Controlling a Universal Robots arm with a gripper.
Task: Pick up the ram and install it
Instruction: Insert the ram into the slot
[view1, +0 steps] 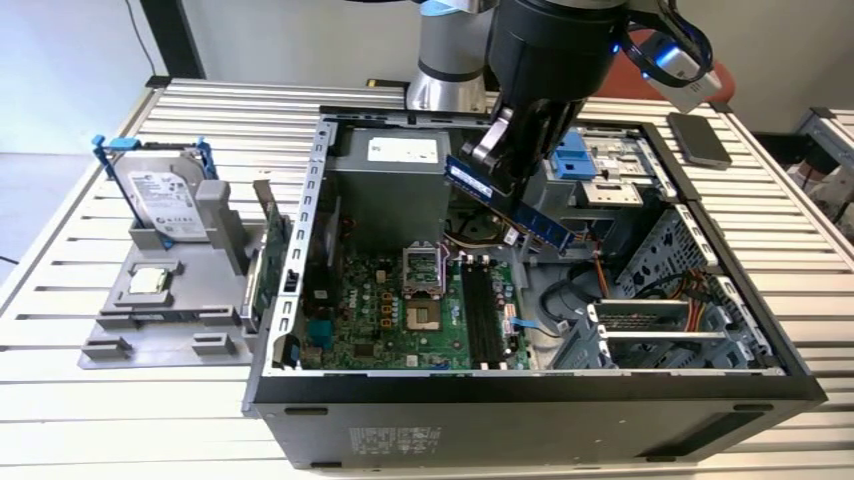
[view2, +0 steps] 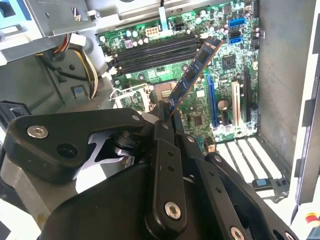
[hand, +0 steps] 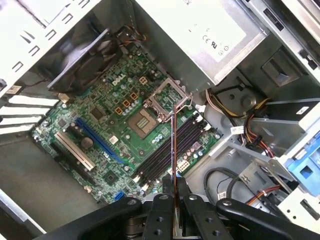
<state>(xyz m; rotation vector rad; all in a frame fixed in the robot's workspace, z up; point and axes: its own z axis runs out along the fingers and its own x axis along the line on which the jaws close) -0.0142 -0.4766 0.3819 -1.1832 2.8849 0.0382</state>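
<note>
The ram (view1: 514, 205) is a slim dark blue stick, held tilted in the air above the open computer case. My gripper (view1: 501, 150) is shut on its middle. In the second wrist view the ram (view2: 192, 80) sticks out from between the black fingers (view2: 162, 150) over the green motherboard (view2: 200, 65). In the first wrist view the ram (hand: 173, 165) appears edge-on as a thin line above the black memory slots (hand: 167, 152). Those slots (view1: 483, 315) lie below and nearer the case's front in the exterior view, apart from the stick.
The case (view1: 534, 390) lies on its side on a slatted table. A grey power supply (view1: 387, 180) fills its back. A green expansion card (view1: 274, 260) stands outside the case at the exterior view's left. A hard drive (view1: 167, 200) in a blue frame stands on a grey fixture.
</note>
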